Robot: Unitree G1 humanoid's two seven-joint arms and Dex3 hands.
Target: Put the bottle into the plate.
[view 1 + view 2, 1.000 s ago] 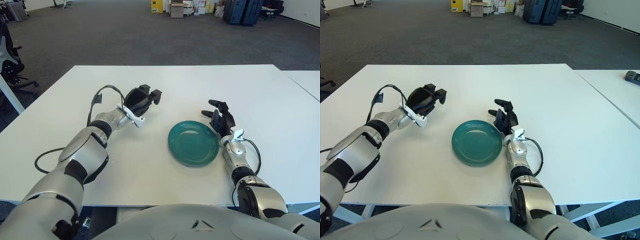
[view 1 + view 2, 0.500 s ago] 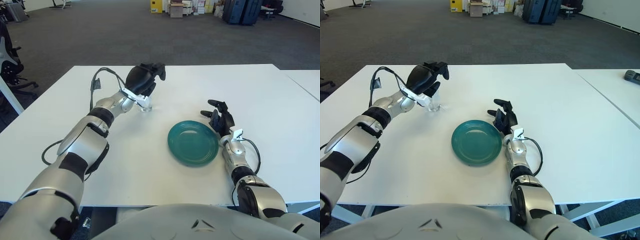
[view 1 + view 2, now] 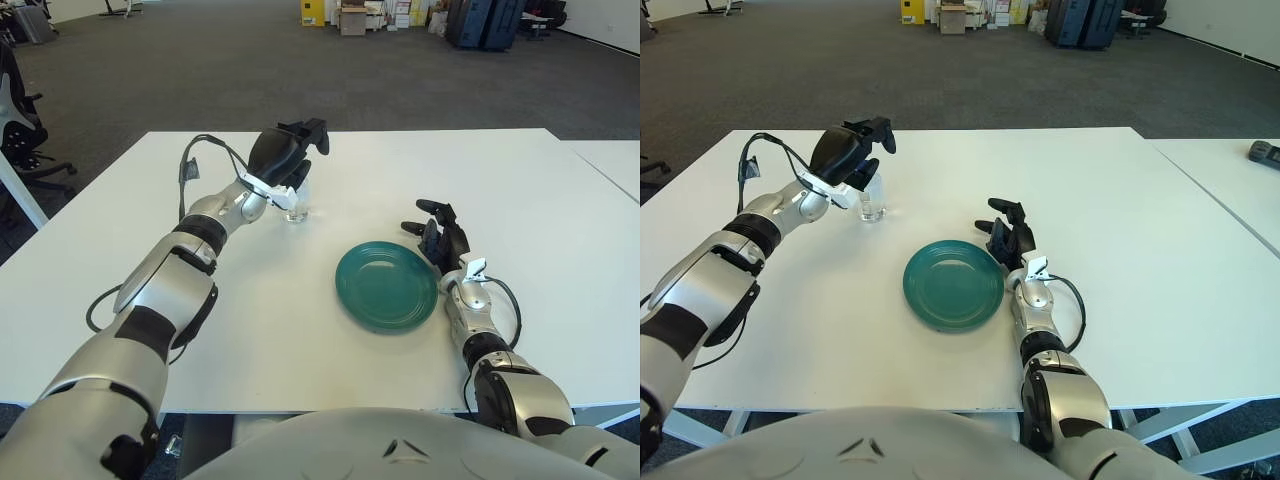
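Observation:
A small clear bottle (image 3: 296, 207) stands upright near the middle of the white table (image 3: 330, 380), left of and behind the teal plate (image 3: 387, 286). My left hand (image 3: 293, 165) is over the bottle with its fingers curled round the upper part; only the bottle's lower half shows beneath the palm. Its base touches the table. The plate is empty. My right hand (image 3: 438, 232) rests on the table at the plate's right rim, fingers relaxed and holding nothing.
A second white table (image 3: 612, 165) adjoins at the right, with a dark object (image 3: 1265, 152) on it. An office chair (image 3: 20, 120) stands off the left edge. A black cable (image 3: 200, 160) loops from my left forearm.
My left hand has risen and swung back and to the right. The bottle, hidden in the hand a second ago, now shows upright beneath it and has shifted slightly right.

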